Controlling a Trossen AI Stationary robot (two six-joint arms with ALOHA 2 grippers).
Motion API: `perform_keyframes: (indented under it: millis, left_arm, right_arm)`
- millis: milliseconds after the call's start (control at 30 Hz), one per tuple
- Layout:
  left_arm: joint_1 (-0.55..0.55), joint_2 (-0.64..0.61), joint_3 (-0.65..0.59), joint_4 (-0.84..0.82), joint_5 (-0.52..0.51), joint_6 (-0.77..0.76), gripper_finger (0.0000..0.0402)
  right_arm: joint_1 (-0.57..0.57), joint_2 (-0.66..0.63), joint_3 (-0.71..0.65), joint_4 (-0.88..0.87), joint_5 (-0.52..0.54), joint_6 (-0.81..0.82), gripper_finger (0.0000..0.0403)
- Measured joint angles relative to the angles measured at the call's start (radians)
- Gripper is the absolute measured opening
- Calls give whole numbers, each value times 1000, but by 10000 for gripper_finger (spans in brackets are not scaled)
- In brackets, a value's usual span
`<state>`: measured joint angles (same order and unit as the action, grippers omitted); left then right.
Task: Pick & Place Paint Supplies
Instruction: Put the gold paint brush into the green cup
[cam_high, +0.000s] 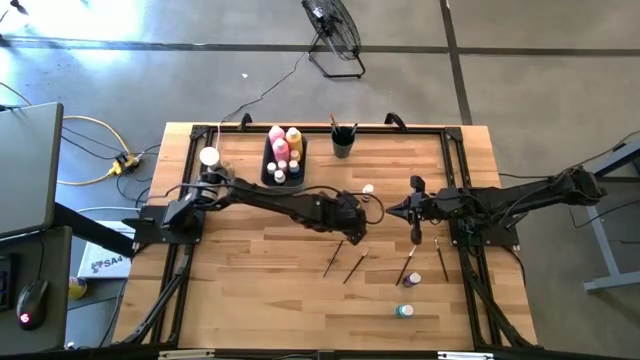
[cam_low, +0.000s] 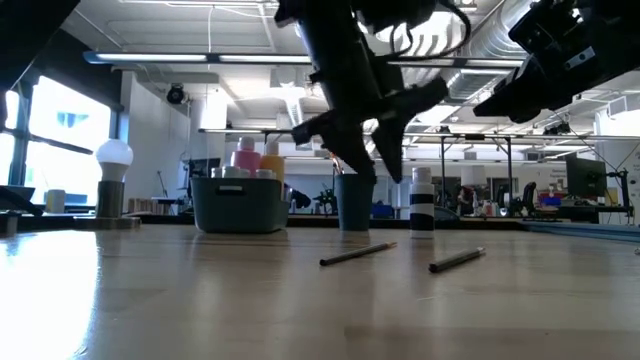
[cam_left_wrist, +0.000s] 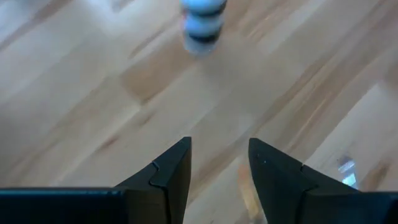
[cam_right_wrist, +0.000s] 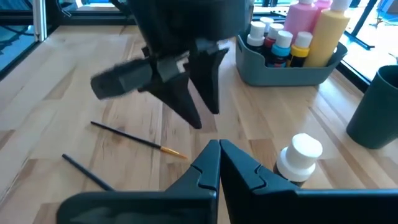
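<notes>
4 thin paintbrushes (cam_high: 334, 257) lie loose on the desk (cam_high: 250, 290), just below and beside the left pincer (cam_high: 352, 231), which hangs above the boards with its 2 fingers (cam_left_wrist: 168, 177) spread partway and nothing between them. By my judgement these brushes are light, stiff and very slim, prone to roll or skid on smooth wood; the best hold is across the middle of the handle, jaws set square to its length and lowered almost to the surface.

A small white-capped bottle (cam_high: 368, 189) stands just beyond that pincer, on the side away from the brushes; it looks light, rigid and easy to tip, so a pinch around the body under the cap would suit it. 2 more small bottles (cam_high: 413, 279) sit further out, past the brushes, toward the desk's near edge. The grey bin (cam_high: 283, 160) already carries the tall pink and yellow bottles with several small ones, well back from the left pincer along its own arm, and a dark cup (cam_high: 343, 145) stands beside it.

The left arm reaches long across the desk, wrist bent so the fingers point down. The right pincer (cam_high: 415, 212) is pressed together, empty, held well above the desk, facing the left one across the standing bottle.
</notes>
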<state>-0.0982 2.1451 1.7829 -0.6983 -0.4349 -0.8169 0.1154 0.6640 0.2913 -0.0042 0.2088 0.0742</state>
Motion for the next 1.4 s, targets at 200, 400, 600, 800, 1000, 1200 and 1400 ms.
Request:
perform_keyframes:
  millis: [200,400,600,800,1000,1200,1400]
  left_arm:
    - [0,43,-2,-13,77,1,154]
    - [0,47,-2,-5,88,0,154]
    - [0,47,-2,13,86,0,154]
    - [0,63,-3,25,111,11,154]
    - [0,75,-2,43,165,53,154]
    - [2,97,-3,52,183,2,154]
    - [24,121,0,82,252,-93,154]
  right_arm:
    - [0,0,0,-9,1,0,2]
    - [0,0,0,-8,1,0,2]
    - [0,0,0,-12,1,0,2]
    - [0,0,0,-12,1,0,2]
    - [0,0,0,-12,1,0,2]
    - [0,0,0,-13,1,0,2]
    - [0,0,0,-15,1,-16,2]
